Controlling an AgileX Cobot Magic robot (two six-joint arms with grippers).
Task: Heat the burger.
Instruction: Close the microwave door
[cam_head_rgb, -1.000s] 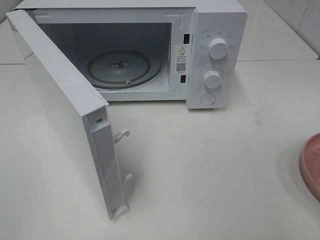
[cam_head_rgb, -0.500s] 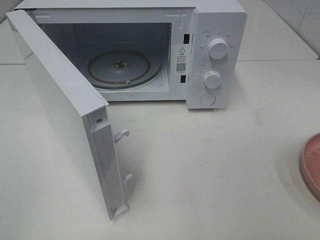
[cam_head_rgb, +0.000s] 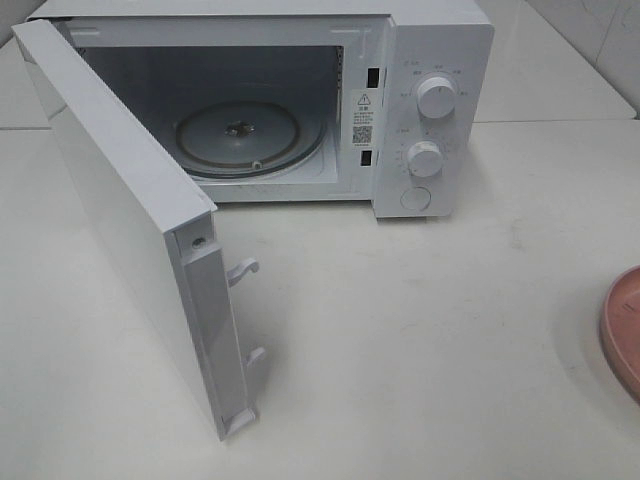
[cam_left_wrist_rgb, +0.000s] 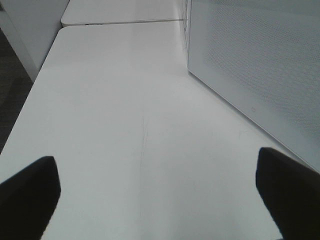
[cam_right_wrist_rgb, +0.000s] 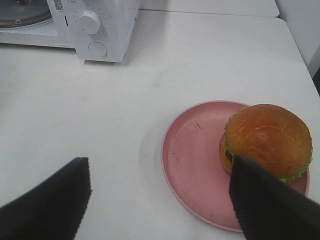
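The burger (cam_right_wrist_rgb: 267, 140), with a glossy brown bun and a green lettuce frill, sits on the far side of a round pink plate (cam_right_wrist_rgb: 192, 150) in the right wrist view. My right gripper (cam_right_wrist_rgb: 160, 175) is open and empty, just short of the plate, with one dark finger (cam_right_wrist_rgb: 265, 200) in front of the burger. The white microwave (cam_head_rgb: 430, 60) stands at the back with its door (cam_head_rgb: 120, 200) swung wide open and an empty glass turntable (cam_head_rgb: 250, 135) inside. My left gripper (cam_left_wrist_rgb: 157, 190) is open and empty over bare table beside the door (cam_left_wrist_rgb: 260, 65). Neither gripper shows in the exterior high view.
Only the plate's rim (cam_head_rgb: 622, 330) shows at the right edge of the exterior high view; the burger is out of that frame. The open door juts toward the table's front left. The microwave's knobs (cam_head_rgb: 436, 97) face forward. The white table (cam_head_rgb: 420, 330) lies between microwave and plate.
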